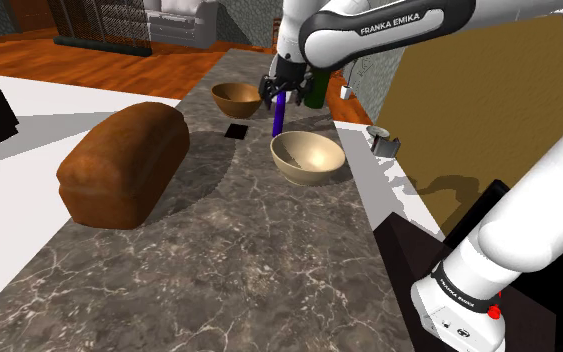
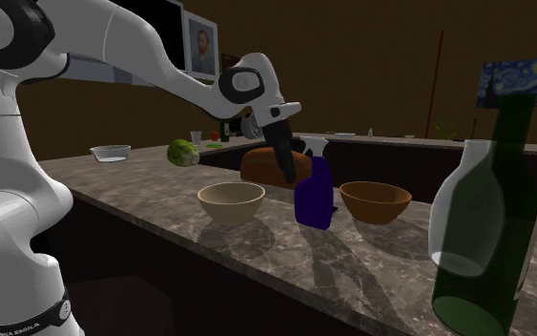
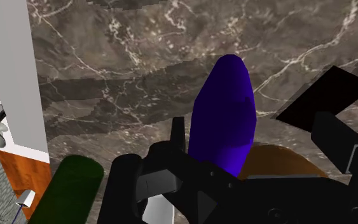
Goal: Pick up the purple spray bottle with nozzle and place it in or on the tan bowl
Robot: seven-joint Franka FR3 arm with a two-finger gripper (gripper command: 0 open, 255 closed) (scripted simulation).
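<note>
One purple spray bottle (image 2: 314,196): a plump, rounded body narrowing to a slim neck, topped by a pale trigger nozzle (image 2: 314,145). It stands upright, base apparently on the dark, white-veined marble table (image 1: 219,270), between the tan round bowl (image 1: 299,172) on the second exterior view's left and a darker brown round bowl (image 1: 237,97) on its right.

Handling, judged: probably light, stiff and smooth-skinned, so somewhat slippery. Best hold: the neck just under the nozzle, where the flare above would check a slip.

One all-black gripper (image 1: 287,92), set at that neck from above. Whether it clamps the bottle or only straddles it cannot be told.

Tan bowl: shallow, matte and wide-mouthed. The bottle will likely lean or lie in it.

Also present:
- one crusty brown bread loaf (image 1: 124,165)
- one tall green glass bottle (image 2: 481,239), near in the second exterior view
</note>
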